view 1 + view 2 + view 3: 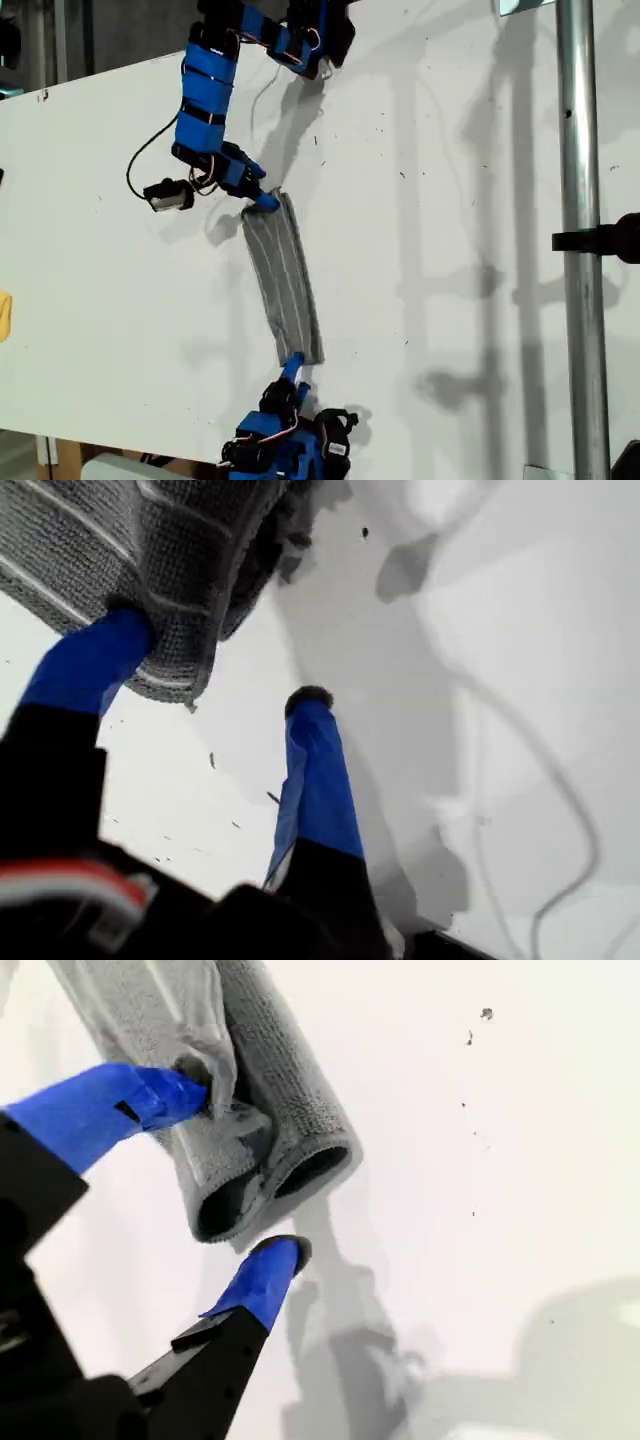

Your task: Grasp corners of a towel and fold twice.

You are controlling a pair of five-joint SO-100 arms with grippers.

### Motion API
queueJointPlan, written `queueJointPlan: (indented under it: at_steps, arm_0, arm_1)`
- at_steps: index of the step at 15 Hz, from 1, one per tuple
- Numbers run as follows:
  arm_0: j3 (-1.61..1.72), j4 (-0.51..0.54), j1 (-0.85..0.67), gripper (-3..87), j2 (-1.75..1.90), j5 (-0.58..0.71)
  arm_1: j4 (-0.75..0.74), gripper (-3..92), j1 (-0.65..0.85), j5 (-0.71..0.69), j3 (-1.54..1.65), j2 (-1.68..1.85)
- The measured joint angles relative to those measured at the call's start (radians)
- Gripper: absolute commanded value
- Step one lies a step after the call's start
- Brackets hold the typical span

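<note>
Exterior view: towel point(285, 280) folded narrow; my first gripper point(215, 695) and my second gripper point(245, 1175) stand wide, ends beside fingers. Next: regrasp corners.

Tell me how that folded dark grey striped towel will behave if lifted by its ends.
The dark grey striped towel will probably sag: its folded layers curl softly in both wrist views. It looks light. The looped weave should grip my second gripper, not slip.
</note>
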Motion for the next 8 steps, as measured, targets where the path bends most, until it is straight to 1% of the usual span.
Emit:
queueJointPlan:
  at_steps: [1, 2, 3, 4, 5, 8]
  arm_0:
    - [0.000, 0.061, 0.003, 18.3, 0.121, -0.023]
    - [0.009, 0.092, 0.017, 14.6, 0.276, -0.023]
    - [0.046, 0.094, 0.034, 12.1, 0.439, -0.018]
    - [0.080, 0.087, 0.049, 11.8, 0.563, -0.017]
    - [0.121, 0.075, 0.061, 10.1, 0.637, -0.014]
    - [0.209, 0.044, 0.107, 6.4, 0.733, 0.012]
  arm_1:
    - [0.028, 28.9, 0.029, 0.032, 0.098, 0.150]
    - [0.037, 28.6, 0.054, 0.067, 0.207, 0.313]
    - [0.063, 28.3, 0.069, 0.110, 0.313, 0.483]
    - [0.092, 28.1, 0.074, 0.175, 0.411, 0.649]
    - [0.112, 28.1, 0.054, 0.235, 0.492, 0.778]
    - [0.137, 25.5, -0.098, 0.434, 0.712, 1.065]
